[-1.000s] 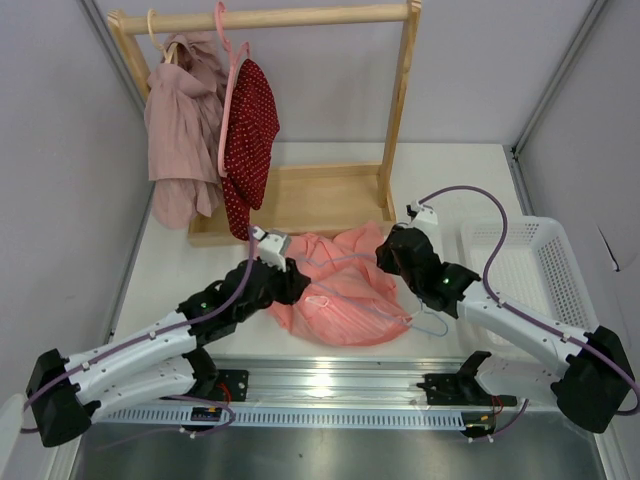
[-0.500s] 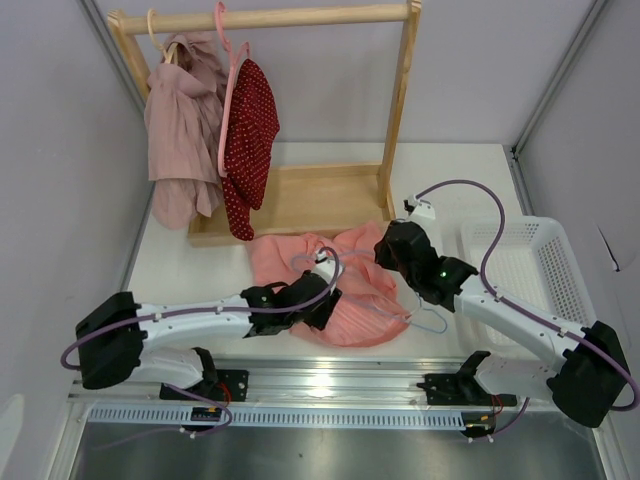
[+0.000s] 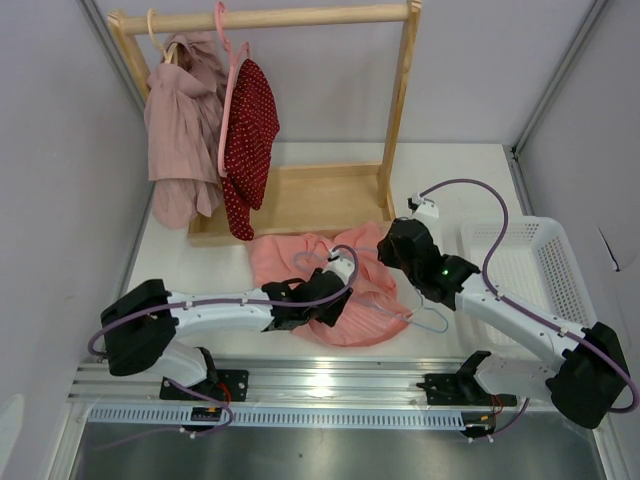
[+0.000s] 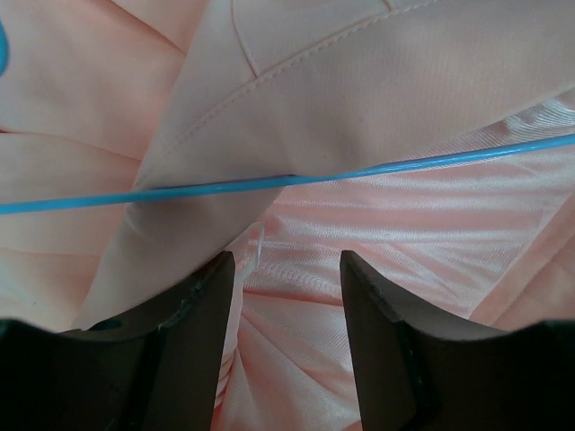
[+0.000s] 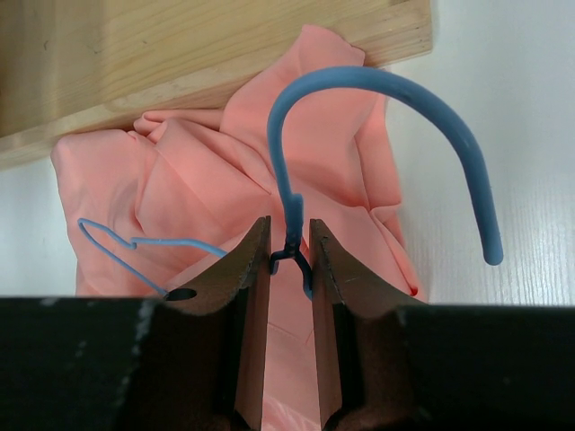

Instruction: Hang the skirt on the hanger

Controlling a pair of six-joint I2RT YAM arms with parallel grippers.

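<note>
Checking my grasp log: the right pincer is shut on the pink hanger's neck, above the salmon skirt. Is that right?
No. The hanger is light-blue, not pink: the right pincer is shut on its neck, above the salmon skirt, as the right wrist view shows.

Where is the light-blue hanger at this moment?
The hanger lies across the skirt, at the table's near centre in the top view, just in front of the wooden rack base. The right gripper clamps its neck below the hook.
</note>
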